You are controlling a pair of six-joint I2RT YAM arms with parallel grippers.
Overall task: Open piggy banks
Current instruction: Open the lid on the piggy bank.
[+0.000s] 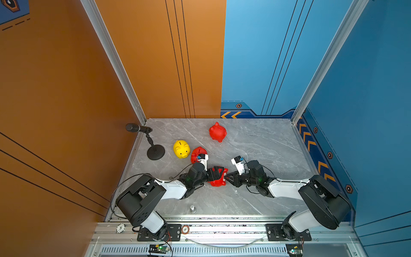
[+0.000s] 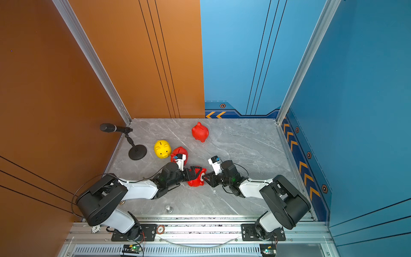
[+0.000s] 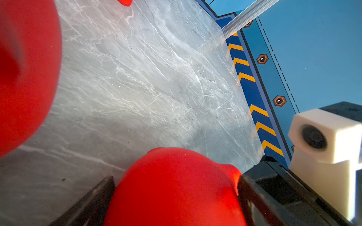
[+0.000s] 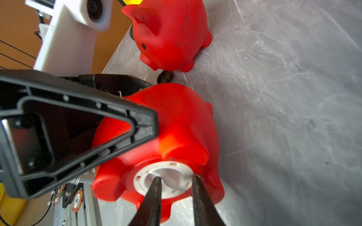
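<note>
My left gripper (image 1: 219, 174) (image 3: 174, 205) is open around a red piggy bank (image 1: 219, 179) (image 3: 176, 185) near the table's middle front, turned with its belly toward the right arm. On that belly sits a white round plug (image 4: 173, 190). My right gripper (image 1: 227, 177) (image 4: 176, 177) is part open at the plug, one tip inside its ring and one at its rim. A second red piggy bank (image 1: 196, 153) (image 4: 170, 35) stands behind the left wrist. Left of it is the yellow piggy bank (image 1: 181, 149), and a third red one (image 1: 217, 132) stands far back.
A microphone on a round black stand (image 1: 153, 144) stands at the left edge. A small dark disc (image 4: 165, 76) lies between the two near red pigs. A metal knob (image 1: 192, 208) sticks up near the front edge. Walls close three sides.
</note>
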